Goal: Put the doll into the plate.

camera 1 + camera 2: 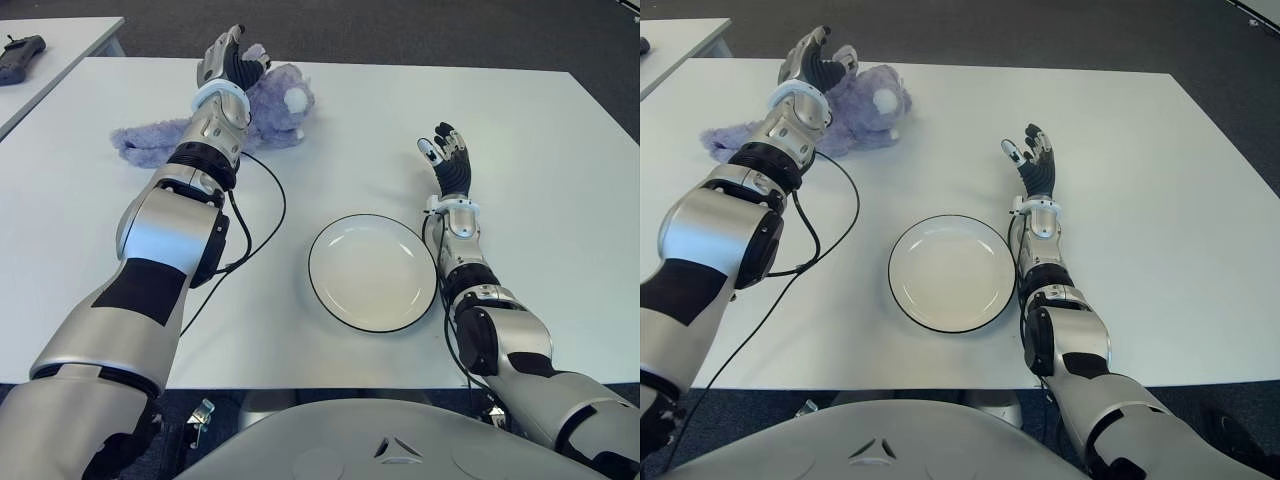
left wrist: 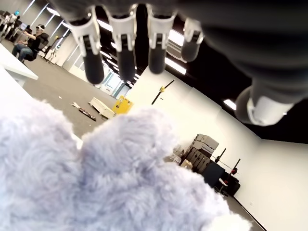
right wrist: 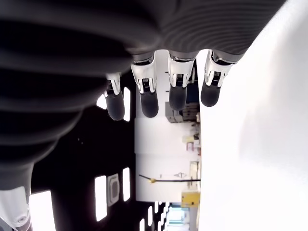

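A fluffy lilac doll lies on the white table at the far left. My left hand hovers right over it, fingers spread and straight above the fur, not closed on it. A white plate with a dark rim sits empty near the table's front middle. My right hand shows just right of and beyond the plate, open, fingers extended, holding nothing.
A black cable loops over the table between my left arm and the plate. Another white table with a dark device stands at the far left. Dark floor lies beyond the table's far edge.
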Robot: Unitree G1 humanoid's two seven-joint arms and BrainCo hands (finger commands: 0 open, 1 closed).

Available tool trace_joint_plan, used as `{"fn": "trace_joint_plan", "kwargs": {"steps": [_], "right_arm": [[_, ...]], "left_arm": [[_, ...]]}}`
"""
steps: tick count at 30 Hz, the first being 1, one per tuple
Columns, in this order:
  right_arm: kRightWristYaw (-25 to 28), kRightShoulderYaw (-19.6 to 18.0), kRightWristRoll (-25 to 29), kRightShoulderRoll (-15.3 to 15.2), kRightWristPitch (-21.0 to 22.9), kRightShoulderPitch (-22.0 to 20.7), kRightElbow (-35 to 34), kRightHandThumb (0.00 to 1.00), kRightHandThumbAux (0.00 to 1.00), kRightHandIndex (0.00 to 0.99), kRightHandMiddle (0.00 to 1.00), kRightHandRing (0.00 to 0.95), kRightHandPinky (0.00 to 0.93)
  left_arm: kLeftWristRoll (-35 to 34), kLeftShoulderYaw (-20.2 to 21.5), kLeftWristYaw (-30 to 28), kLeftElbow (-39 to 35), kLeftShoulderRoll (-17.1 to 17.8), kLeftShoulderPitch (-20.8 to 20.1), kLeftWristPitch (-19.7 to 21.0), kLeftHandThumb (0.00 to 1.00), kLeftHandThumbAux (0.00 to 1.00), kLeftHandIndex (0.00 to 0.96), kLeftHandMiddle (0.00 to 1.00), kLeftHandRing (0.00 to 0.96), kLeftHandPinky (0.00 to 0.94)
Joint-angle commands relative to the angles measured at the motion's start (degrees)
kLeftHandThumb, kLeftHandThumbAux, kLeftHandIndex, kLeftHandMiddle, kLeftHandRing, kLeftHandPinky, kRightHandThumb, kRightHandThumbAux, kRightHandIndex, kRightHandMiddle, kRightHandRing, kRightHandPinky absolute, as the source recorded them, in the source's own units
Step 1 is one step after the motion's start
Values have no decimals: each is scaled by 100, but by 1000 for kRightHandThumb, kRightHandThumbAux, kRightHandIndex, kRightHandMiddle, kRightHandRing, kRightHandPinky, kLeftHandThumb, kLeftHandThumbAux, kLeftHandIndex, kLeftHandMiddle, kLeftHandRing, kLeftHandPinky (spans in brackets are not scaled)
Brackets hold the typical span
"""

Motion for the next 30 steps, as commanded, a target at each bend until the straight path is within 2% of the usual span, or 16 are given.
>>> {"fn": "trace_joint_plan", "kwargs": {"steps": [1, 9, 15, 30], "right_arm": [[-94, -107, 60, 404, 220, 2123, 1411, 0, 592, 112, 115, 67, 0], [-25, -170, 135, 413, 262, 2109, 1414, 0, 605, 116, 117, 68, 0], [-58, -75, 30, 382, 223, 2126, 1417, 0, 598, 112, 106, 59, 0], [17, -119, 87, 374, 273, 2111, 1417, 0, 595, 137, 119, 65, 0]], "left_arm": [[105, -60, -45, 205, 16, 136, 1, 388, 351, 23, 80, 125, 190], [125, -100, -224, 216, 29, 122, 89, 361, 321, 0, 30, 73, 138], [154, -145, -368, 227, 44, 122, 159, 334, 289, 0, 0, 32, 96], [189, -227, -705, 247, 56, 171, 355, 312, 265, 0, 0, 11, 88]]}}
